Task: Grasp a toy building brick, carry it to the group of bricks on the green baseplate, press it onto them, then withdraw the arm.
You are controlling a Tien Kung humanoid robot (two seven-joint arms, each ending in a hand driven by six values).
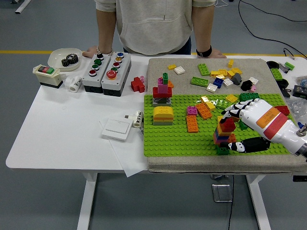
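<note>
A green baseplate lies on a grey mat on the right half of the table. Near its front right stands a small stack of bricks with a red brick on top, slightly tilted. My right hand sits just right of the stack, its white fingers spread behind the red brick and the black thumb by the stack's base. The fingers do not wrap the brick. My left arm is out of view.
On the baseplate stand a taller red-and-pink stack, a yellow block and orange bricks. Loose bricks litter the mat behind. Button boxes and a white switch lie left. A person rests both hands on the far edge.
</note>
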